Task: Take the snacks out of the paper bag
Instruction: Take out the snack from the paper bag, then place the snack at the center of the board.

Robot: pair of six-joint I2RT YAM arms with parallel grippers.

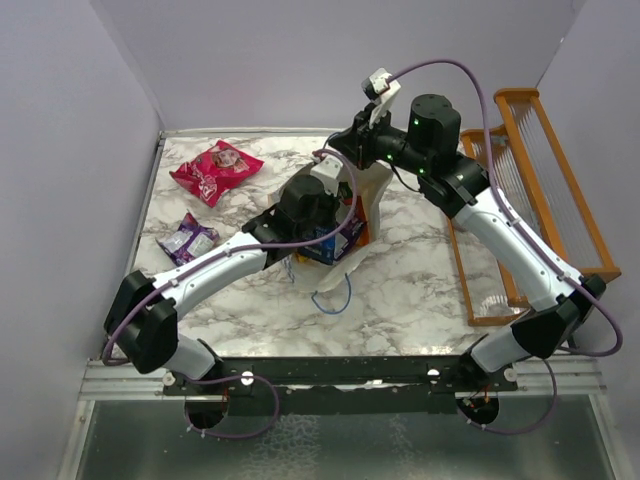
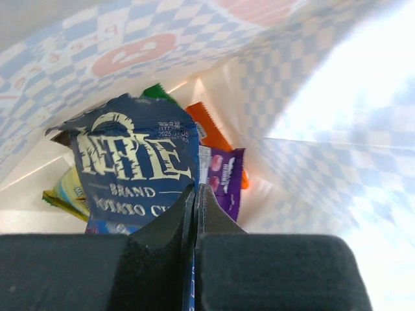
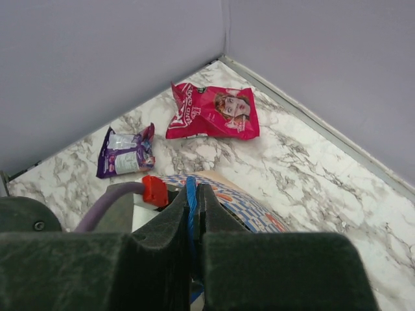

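Both clamped: left hand [image 2: 194,189] pinches chips bag [image 2: 133,155] inside paper bag [image 2: 324,175]; right hand [image 3: 194,186] grips cord handle [image 3: 190,202].

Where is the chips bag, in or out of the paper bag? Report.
In: checkered walls of the paper bag surround the chips bag, whose edge the shut left gripper pinches.

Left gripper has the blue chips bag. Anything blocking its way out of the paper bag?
Nothing visible. Left gripper is shut on the chips bag; the purple pack and orange pack lie behind it, not over it. Right gripper holds the handle cord of the paper bag.
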